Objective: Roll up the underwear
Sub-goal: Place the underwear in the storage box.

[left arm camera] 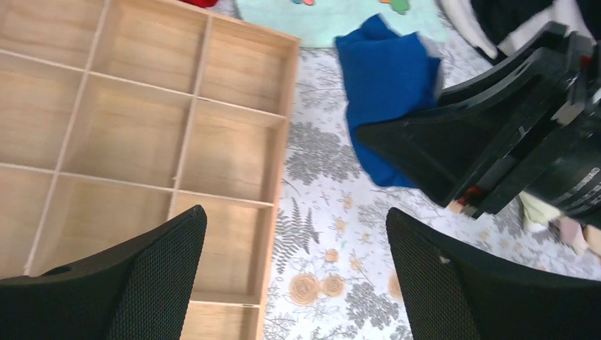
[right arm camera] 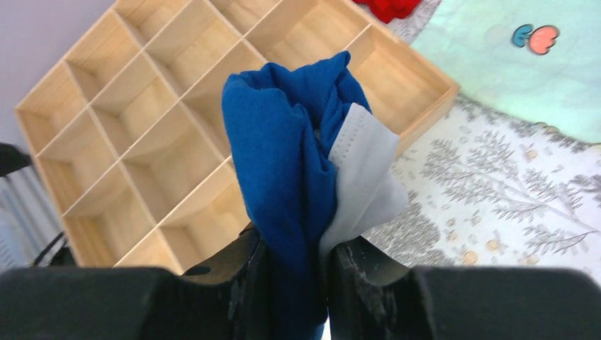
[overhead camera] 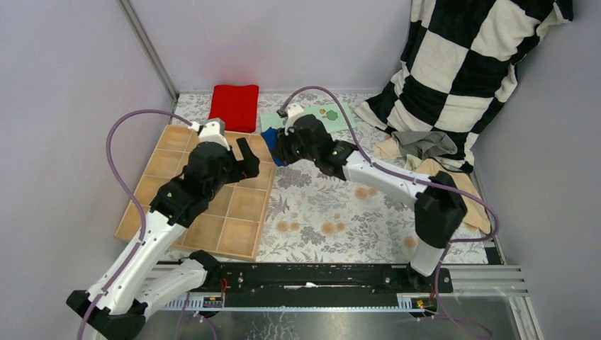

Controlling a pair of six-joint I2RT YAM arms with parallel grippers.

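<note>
My right gripper (right arm camera: 294,258) is shut on blue underwear with a pale grey band (right arm camera: 298,163), bunched into a roll and held up beside the right edge of the wooden tray (overhead camera: 170,184). The blue underwear also shows in the top view (overhead camera: 271,138) and in the left wrist view (left arm camera: 386,78). My left gripper (left arm camera: 294,273) is open and empty, over the tray's right edge (left arm camera: 280,177). More underwear in grey and beige (overhead camera: 425,149) lies in a pile at the right.
The wooden tray has several square compartments (right arm camera: 135,142). A red folded cloth (overhead camera: 234,106) and a mint cloth with cartoon prints (overhead camera: 322,117) lie at the back. A black and white checkered cloth (overhead camera: 468,64) hangs at the back right.
</note>
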